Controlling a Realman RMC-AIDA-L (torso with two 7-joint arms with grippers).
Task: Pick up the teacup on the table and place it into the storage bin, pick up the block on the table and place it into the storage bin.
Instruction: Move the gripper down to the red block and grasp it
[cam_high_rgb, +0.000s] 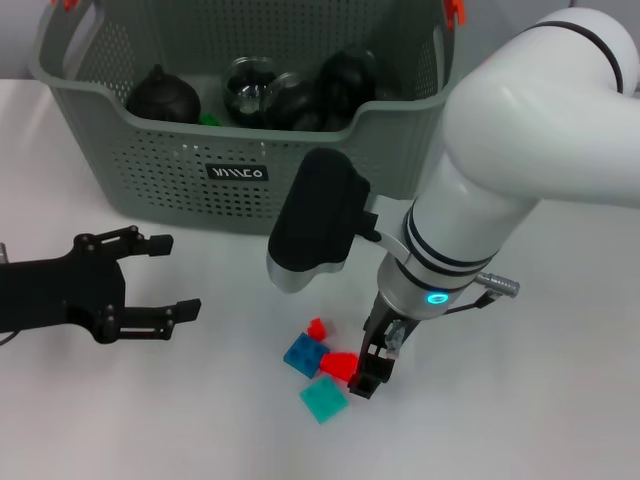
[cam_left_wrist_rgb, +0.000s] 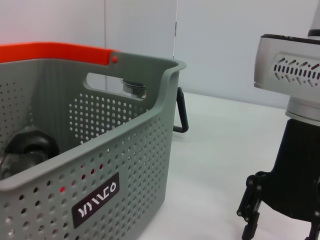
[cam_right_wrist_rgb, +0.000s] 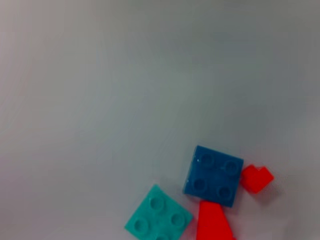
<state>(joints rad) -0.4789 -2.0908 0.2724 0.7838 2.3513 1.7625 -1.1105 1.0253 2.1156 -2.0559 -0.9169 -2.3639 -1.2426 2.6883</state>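
Observation:
Several small blocks lie together on the white table: a blue block (cam_high_rgb: 303, 354) (cam_right_wrist_rgb: 214, 175), a red wedge (cam_high_rgb: 339, 365) (cam_right_wrist_rgb: 213, 224), a small red piece (cam_high_rgb: 317, 328) (cam_right_wrist_rgb: 256, 178) and a teal block (cam_high_rgb: 323, 400) (cam_right_wrist_rgb: 158, 217). My right gripper (cam_high_rgb: 378, 362) (cam_left_wrist_rgb: 281, 232) is lowered right beside the red wedge, jaws apart, one fingertip against it. The storage bin (cam_high_rgb: 150, 170) (cam_left_wrist_rgb: 125, 150) stands at the back, holding dark round vessels (cam_high_rgb: 160, 95) and a clear glass one (cam_high_rgb: 250, 85). No teacup shows on the table. My left gripper (cam_high_rgb: 178, 277) hovers open at the left.
The bin has orange clips (cam_high_rgb: 455, 12) at its rim and a black label (cam_high_rgb: 238, 172) on its front wall. My bulky white right arm (cam_high_rgb: 500, 170) overhangs the bin's right corner. Bare tabletop stretches between the left gripper and the blocks.

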